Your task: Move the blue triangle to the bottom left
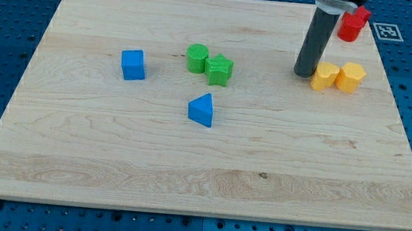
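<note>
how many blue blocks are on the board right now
2. The blue cube sits at the view's left; the blue triangle lies near the board's middle, below the green blocks. None appears hidden, and my tip is far right of both.

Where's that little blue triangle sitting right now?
The blue triangle sits near the board's middle, just below the two green blocks and to the view's right of the blue cube.

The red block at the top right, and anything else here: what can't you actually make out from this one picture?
- Red block, camera view: the rod's collar covers its upper left, so its shape stays unclear.
- The arm: cut off by the view's top edge; only the rod shows.
- My tip: beside the left yellow block; whether they touch cannot be told.
- Left green block: shape too small to name.
</note>
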Available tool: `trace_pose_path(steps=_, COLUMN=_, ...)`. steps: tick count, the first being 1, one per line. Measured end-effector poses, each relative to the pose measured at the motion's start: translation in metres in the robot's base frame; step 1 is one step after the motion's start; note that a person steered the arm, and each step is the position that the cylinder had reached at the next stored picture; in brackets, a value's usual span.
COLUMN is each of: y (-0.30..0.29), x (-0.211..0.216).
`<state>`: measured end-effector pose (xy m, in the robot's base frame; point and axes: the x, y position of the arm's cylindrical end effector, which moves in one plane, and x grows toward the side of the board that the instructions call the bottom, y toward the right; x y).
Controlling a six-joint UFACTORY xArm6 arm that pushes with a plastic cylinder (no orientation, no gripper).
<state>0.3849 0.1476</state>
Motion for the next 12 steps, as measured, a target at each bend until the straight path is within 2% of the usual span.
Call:
trace_pose_path(steps=3, y=-0.012, x=0.104)
trace_pose_path(steps=4, y=-0.012, x=0.115)
trace_pose_path(steps=5, y=-0.012, x=0.115)
trace_pose_path(steps=6, y=-0.047, x=0.115)
trace_pose_path(steps=7, y=-0.105, x=0.100)
trace_pose_path(steps=9, y=-0.159, x=0.059)
trace_pose_path(steps=12, y=-0.157, x=0.063)
